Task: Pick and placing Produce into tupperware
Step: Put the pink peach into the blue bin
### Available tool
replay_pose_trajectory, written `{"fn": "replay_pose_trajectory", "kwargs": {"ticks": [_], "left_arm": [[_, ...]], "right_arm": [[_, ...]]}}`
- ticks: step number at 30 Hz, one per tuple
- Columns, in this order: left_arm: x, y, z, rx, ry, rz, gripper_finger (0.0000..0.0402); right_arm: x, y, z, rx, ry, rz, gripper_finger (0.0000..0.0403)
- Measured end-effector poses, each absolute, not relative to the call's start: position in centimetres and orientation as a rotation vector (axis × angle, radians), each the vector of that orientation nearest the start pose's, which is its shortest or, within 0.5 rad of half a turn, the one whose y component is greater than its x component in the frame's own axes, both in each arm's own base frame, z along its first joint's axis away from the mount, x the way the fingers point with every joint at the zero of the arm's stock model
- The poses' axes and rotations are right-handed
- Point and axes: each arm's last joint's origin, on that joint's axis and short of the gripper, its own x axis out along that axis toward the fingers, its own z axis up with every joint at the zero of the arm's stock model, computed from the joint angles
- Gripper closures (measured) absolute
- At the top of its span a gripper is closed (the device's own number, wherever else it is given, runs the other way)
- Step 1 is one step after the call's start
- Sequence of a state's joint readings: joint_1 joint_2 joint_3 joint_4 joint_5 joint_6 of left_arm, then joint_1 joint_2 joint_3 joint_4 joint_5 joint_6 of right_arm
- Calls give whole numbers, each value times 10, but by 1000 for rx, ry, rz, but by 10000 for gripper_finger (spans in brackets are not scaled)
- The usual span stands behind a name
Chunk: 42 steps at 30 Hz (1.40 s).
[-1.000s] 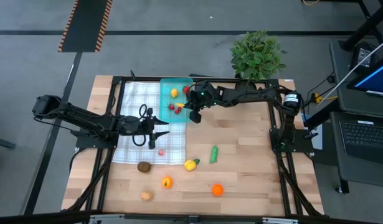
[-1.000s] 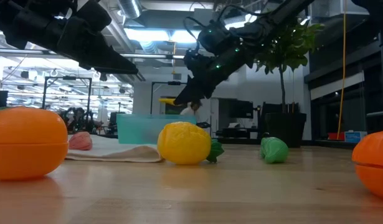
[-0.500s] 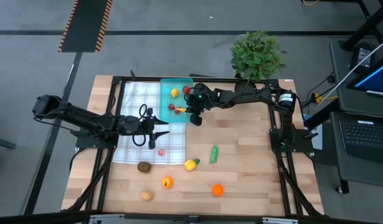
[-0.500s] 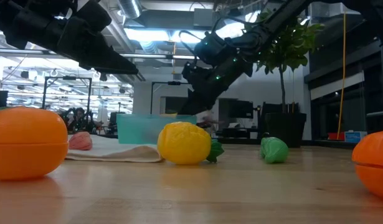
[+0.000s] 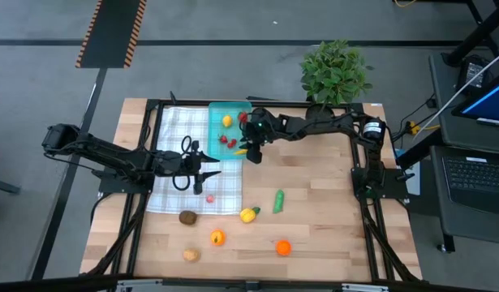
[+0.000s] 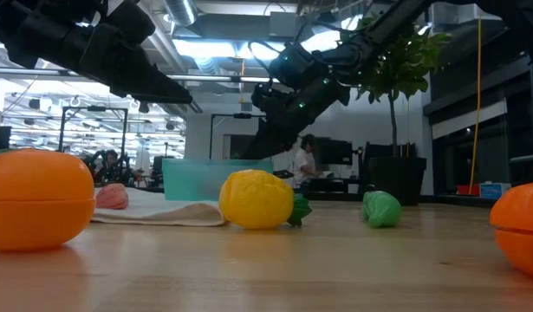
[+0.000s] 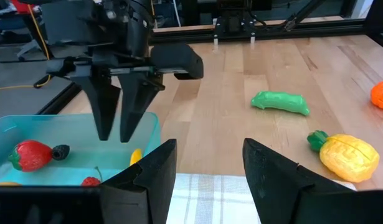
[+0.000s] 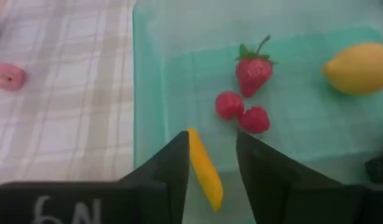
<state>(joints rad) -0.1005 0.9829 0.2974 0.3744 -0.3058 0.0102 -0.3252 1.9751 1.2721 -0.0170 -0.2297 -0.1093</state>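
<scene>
The left hand (image 5: 210, 174) hangs above the white checked cloth (image 5: 172, 134), its two fingers apart and holding nothing. Just beside its fingertips a small pink piece (image 5: 209, 198) lies on the cloth. Further toward the near edge of the table (image 5: 322, 235), well apart from this hand, lie a brown piece (image 5: 187, 217), an orange piece (image 5: 217, 238) and a pale brown piece (image 5: 191, 255).

To the right of the left hand, at the edge of the cloth, stands the teal tupperware (image 5: 216, 118). Inside it are a yellow lemon (image 5: 226, 121), a strawberry (image 8: 253, 68) and two small red berries (image 8: 241, 112). The right hand (image 5: 251, 151) is over the near end of this container, pointing down. Its fingers (image 8: 179, 163) are partly open, and a slim yellow piece (image 8: 205, 169) is seen between them, lying on the bottom of the container close to the wall; whether the fingers touch it, I cannot tell. The red pieces are just in front of this hand, the lemon further off.

On the bare wood, near side of the right hand and well apart from it, lie a yellow piece with green leaves (image 5: 248, 214), a green elongated piece (image 5: 278, 200) and a round orange piece (image 5: 283, 247). A potted green plant (image 5: 335, 71) stands at the far edge of the table, behind the right arm. In the low view a person (image 6: 305, 160) is seen in the room behind.
</scene>
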Motion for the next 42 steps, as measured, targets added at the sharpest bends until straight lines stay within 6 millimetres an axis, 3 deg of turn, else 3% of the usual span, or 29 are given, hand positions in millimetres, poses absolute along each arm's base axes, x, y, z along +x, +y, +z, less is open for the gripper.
{"fn": "replay_pose_trajectory", "kwargs": {"ticks": [9, 16, 22, 26, 35, 38, 42], "left_arm": [[192, -11, 185, 57, 303, 203, 225], [192, -18, 185, -14, 298, 146, 225], [191, -25, 185, -5, 300, 93, 225], [191, -24, 185, -2, 300, 94, 225], [190, -34, 188, 66, 276, 39, 225], [190, -44, 192, 88, 307, 10, 225], [192, -61, 214, 79, 392, 66, 225]], "right_arm": [[415, -133, 214, 29, 737, -21, 256], [408, -122, 215, 17, 655, 98, 256], [381, -97, 225, -26, 527, 143, 258], [350, -76, 231, -82, 372, 91, 258], [280, -33, 209, -115, 201, 128, 258], [271, -24, 201, -106, 199, 59, 258], [269, -14, 196, -98, 218, 3, 258]]}}
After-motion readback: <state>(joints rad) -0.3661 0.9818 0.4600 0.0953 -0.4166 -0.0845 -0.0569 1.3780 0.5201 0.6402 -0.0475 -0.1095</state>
